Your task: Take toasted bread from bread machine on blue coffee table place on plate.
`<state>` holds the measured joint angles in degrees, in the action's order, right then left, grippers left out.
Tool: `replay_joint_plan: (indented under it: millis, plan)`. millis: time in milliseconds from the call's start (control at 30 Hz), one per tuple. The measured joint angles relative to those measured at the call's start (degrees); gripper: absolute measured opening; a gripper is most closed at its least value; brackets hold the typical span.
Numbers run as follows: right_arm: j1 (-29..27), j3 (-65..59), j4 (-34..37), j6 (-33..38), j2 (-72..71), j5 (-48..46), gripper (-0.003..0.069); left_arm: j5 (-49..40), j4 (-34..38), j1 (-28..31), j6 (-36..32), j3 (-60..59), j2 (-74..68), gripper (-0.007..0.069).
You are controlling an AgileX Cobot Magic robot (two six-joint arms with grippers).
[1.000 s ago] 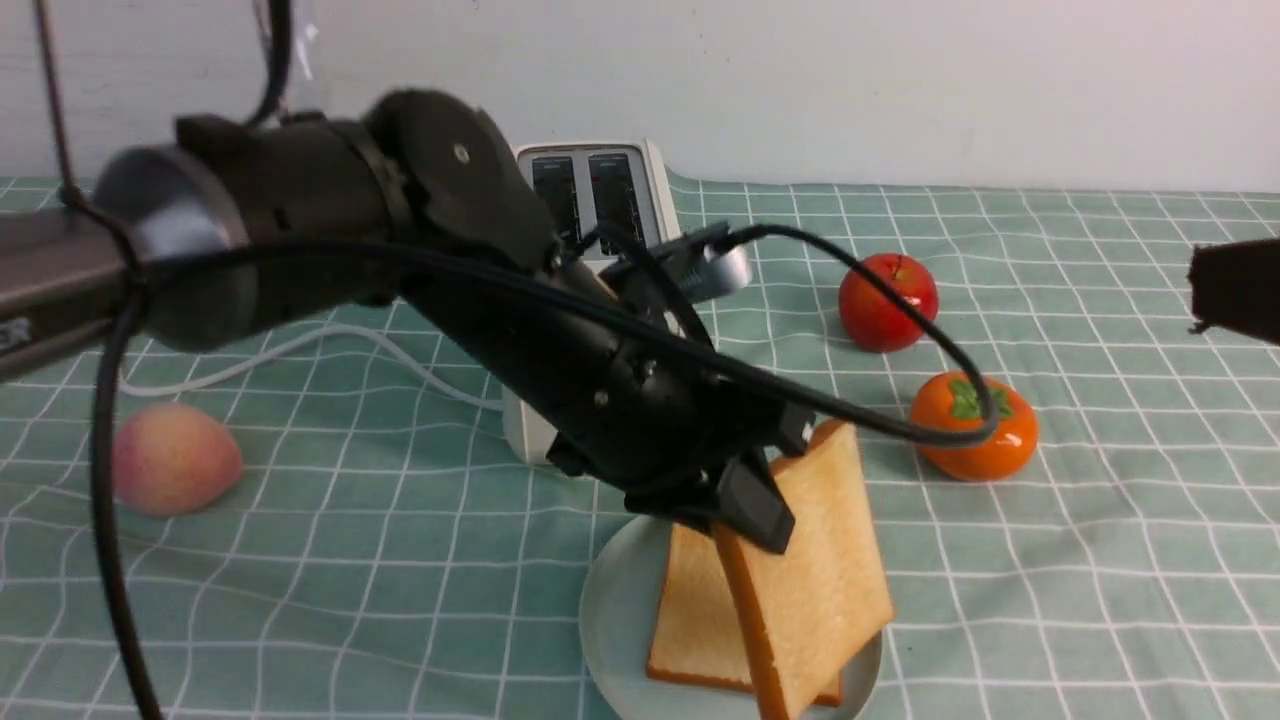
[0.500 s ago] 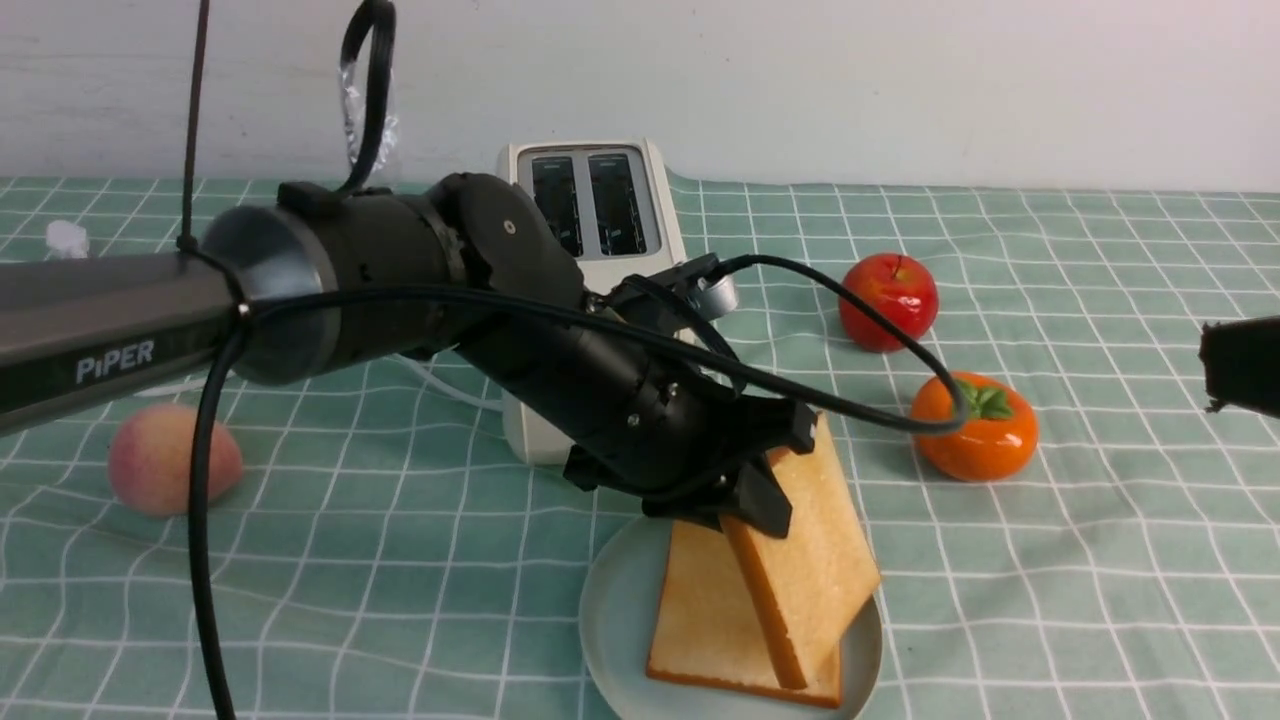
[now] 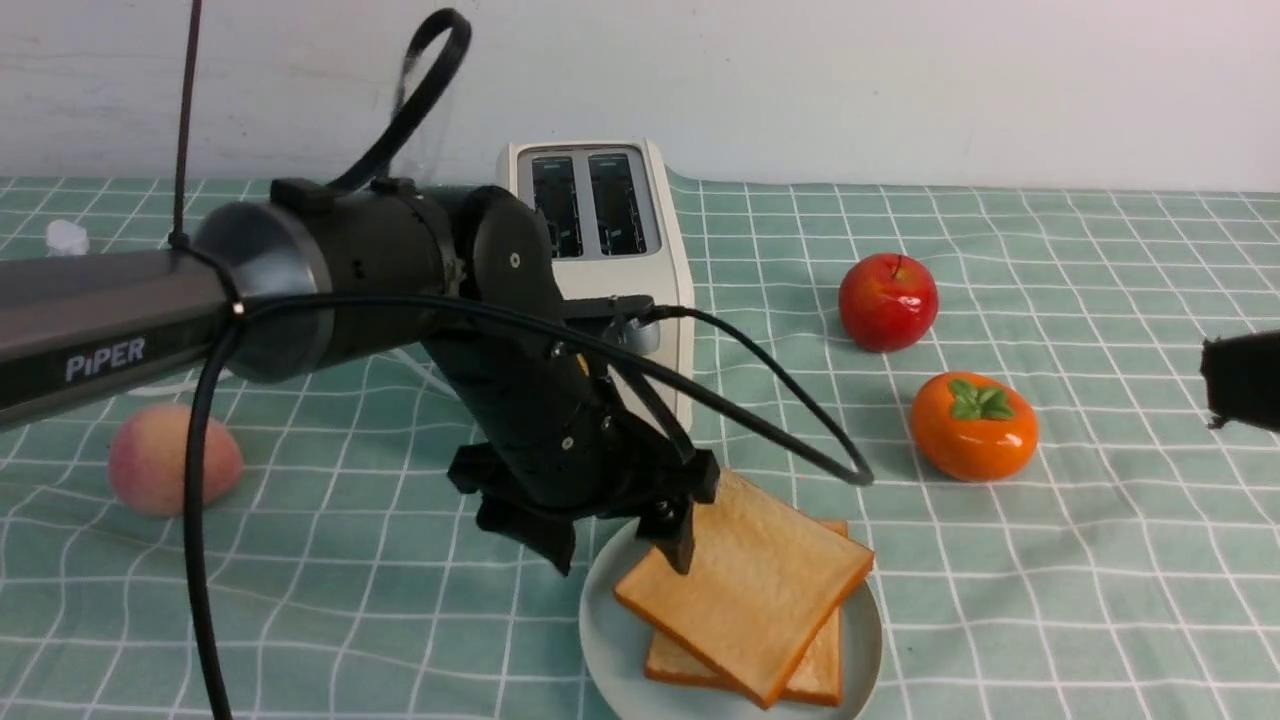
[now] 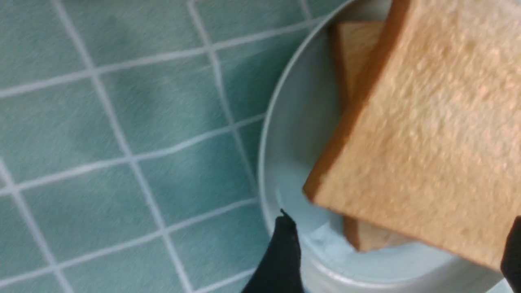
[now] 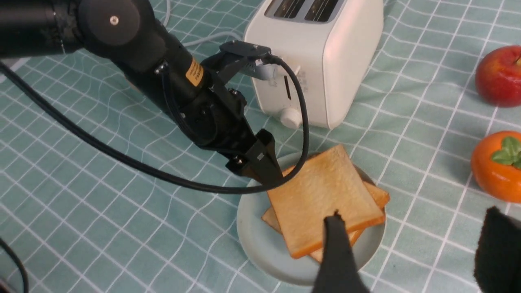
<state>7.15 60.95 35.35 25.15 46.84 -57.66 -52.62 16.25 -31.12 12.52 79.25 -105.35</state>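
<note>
The left end effector (image 3: 620, 560) hangs wide open and empty at the left rim of the plate (image 3: 600, 620). Both slices of toasted bread (image 3: 745, 585) lie stacked there, just nearer than the bread machine (image 3: 600, 220). Placing looks finished. The next move calls for lifting clear without nudging the top slice.

The left arm (image 3: 300, 285) reaches in from the left with its wrist bent steeply downward, so the left end effector (image 3: 618, 548) points down with its jaws spread wide, while the right end effector (image 5: 415, 213) hovers at the far right, jaws likewise apart.
</note>
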Motion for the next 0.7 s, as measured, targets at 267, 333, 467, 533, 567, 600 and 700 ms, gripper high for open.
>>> replay_joint_plan:
  millis: [267, 333, 467, 533, 567, 600, 700]
  plan:
    - [0.0, -1.7, -6.6, -7.7, -1.2, -1.5, -0.0015, -8.8, 0.7, 0.0, 1.0, 0.0, 0.8, 0.0479]
    - [0.0, -5.4, -8.7, -8.9, -3.5, 2.3, -0.0019, -10.5, 1.9, 0.0, 1.0, 0.0, 1.4, 0.0389]
    - [0.0, -15.1, -9.5, -9.2, -12.2, 10.5, -0.0019, -13.8, 3.0, 0.0, 0.7, -0.8, 4.3, 0.0185]
    - [0.0, -20.9, -9.8, -8.5, -17.9, 14.4, -0.0019, -14.3, 3.7, 0.0, 0.4, -2.2, 6.4, 0.0108]
    - [0.0, -24.9, -9.9, -8.1, -21.1, 17.5, -0.0019, -14.5, 4.3, 0.0, 0.3, -3.3, 7.9, 0.0063]
    - [0.0, -28.2, -9.9, -7.9, -24.1, 20.1, -0.0019, -14.6, 5.2, 0.0, 0.3, -4.7, 9.6, 0.0022]
    - [0.0, -36.1, -9.9, -7.7, -31.0, 26.8, -0.0018, -14.7, 8.4, 0.0, 0.3, -9.3, 15.4, -0.0014]
